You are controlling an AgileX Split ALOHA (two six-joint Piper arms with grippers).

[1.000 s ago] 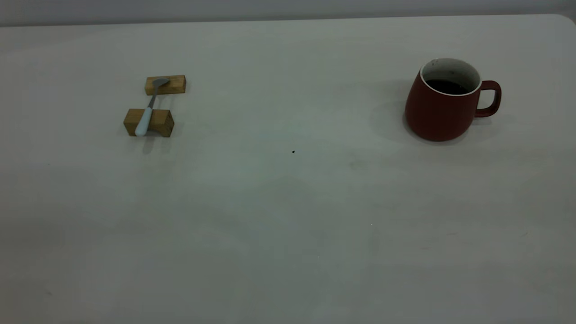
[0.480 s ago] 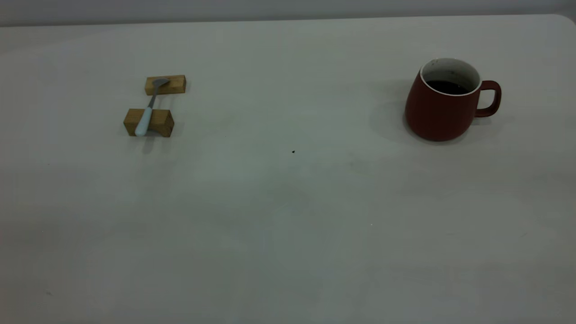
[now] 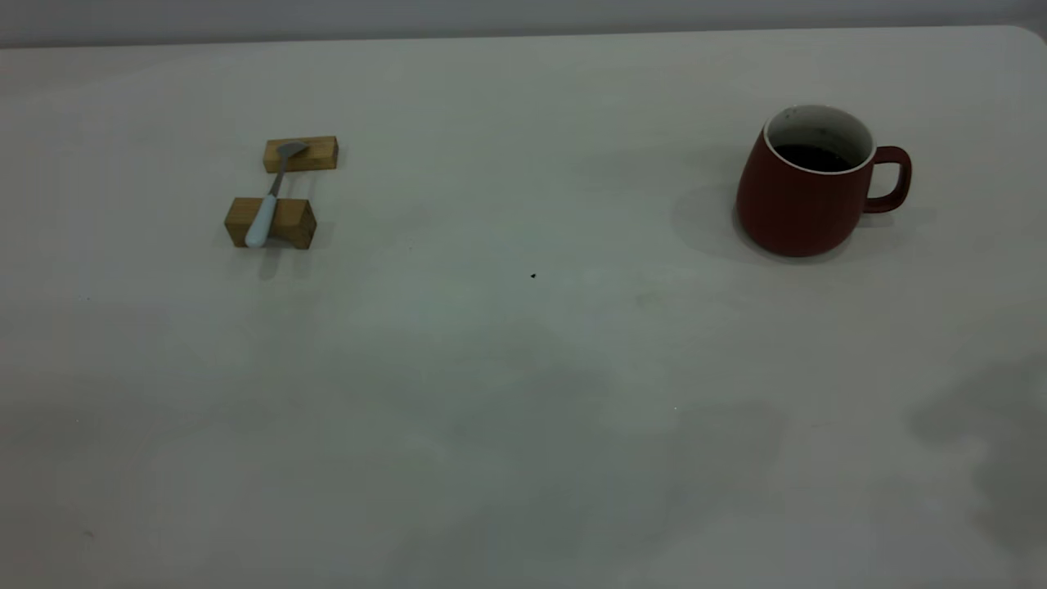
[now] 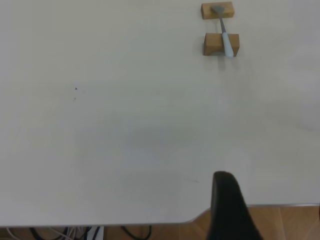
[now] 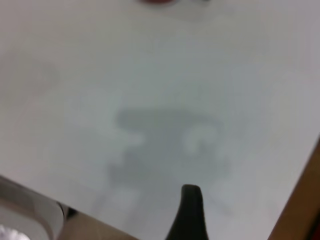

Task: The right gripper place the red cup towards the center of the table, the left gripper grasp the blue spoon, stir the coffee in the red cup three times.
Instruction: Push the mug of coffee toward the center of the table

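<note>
The red cup (image 3: 797,204) stands at the table's (image 3: 523,368) right, handle pointing right, with dark coffee (image 3: 814,158) inside. Over at the left, the blue spoon (image 3: 266,209) lies across two wooden blocks. Neither gripper appears in the exterior view. In the left wrist view the spoon (image 4: 225,37) is far from my left gripper (image 4: 272,210), which hangs over the table's edge, open and empty. My right gripper (image 5: 252,215) is open and empty above bare table near an edge. Only a sliver of the cup (image 5: 156,1) shows far ahead of it.
Two tan wooden blocks (image 3: 300,154) (image 3: 271,222) carry the spoon. A tiny black speck (image 3: 532,276) marks the table's middle. A soft shadow (image 3: 981,442) lies on the table's front right. The table's edge and the wooden floor (image 4: 290,222) show below the left gripper.
A shadow has spread over the table's front right in the exterior view. The cup, spoon and blocks have not moved.
</note>
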